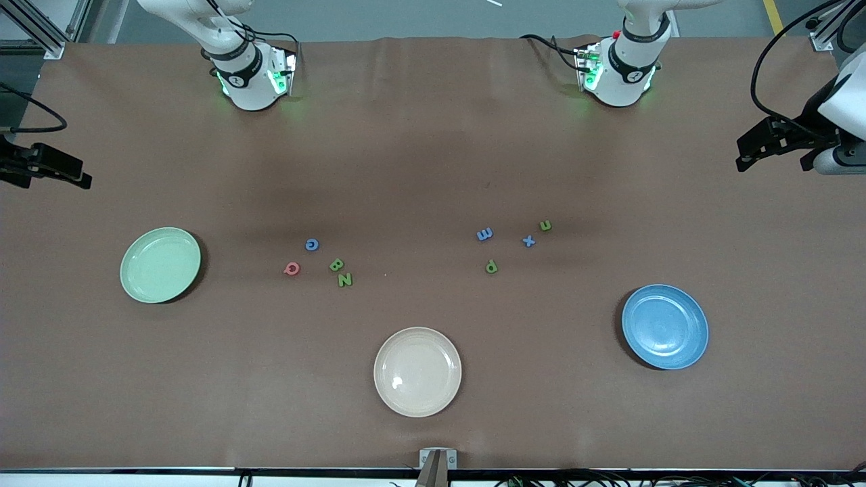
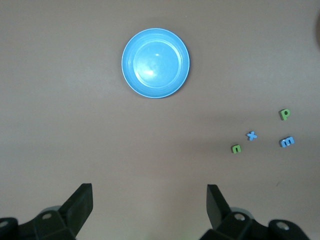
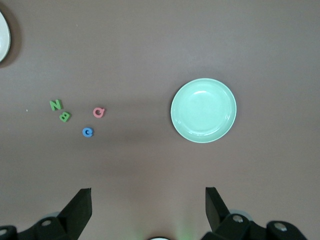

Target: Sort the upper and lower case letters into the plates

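Table (image 1: 433, 149) covered in matt brown sheet, cloth- or paper-like, with faint creases near the arm bases. Mint green plate (image 1: 160, 264), blue plate (image 1: 665, 327) and cream plate (image 1: 417, 371) look like smooth plastic with soft glossy highlights. Letters (image 1: 318, 262) appear matt, foam-like; gripper fingers (image 2: 80, 205) matt black plastic.

My front camera looks down across the bench (image 1: 433, 135) at both bases; each wrist camera looks straight down, sharing its blue plate (image 2: 155, 62) or green plate (image 3: 203, 110).
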### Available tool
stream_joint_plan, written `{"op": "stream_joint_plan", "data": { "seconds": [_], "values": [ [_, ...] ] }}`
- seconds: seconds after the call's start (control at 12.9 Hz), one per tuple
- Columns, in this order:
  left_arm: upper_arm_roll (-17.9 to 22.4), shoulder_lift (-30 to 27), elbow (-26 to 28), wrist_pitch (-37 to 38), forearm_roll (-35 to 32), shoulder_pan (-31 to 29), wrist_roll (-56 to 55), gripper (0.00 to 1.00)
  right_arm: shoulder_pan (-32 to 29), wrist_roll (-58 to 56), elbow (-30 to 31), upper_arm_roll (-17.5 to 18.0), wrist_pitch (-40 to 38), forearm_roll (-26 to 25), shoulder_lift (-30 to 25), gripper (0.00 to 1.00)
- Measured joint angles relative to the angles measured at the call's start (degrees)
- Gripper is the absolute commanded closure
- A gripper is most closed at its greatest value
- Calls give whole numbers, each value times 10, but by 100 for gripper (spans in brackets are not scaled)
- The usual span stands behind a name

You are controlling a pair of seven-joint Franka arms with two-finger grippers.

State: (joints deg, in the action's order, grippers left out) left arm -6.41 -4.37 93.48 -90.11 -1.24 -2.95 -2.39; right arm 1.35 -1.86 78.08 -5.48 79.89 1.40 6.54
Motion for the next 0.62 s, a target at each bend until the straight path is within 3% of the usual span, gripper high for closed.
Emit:
{"op": "stream_joint_plan", "data": {
  "seconds": [0.39,0.62],
  "values": [
    [0,6,-8,5,0,1,0,0,1,0,-3,2,13,1,0,0],
    [-2,42,-22,6,0,1,0,0,12,0,-3,4,14,1,0,0]
  ]
}}
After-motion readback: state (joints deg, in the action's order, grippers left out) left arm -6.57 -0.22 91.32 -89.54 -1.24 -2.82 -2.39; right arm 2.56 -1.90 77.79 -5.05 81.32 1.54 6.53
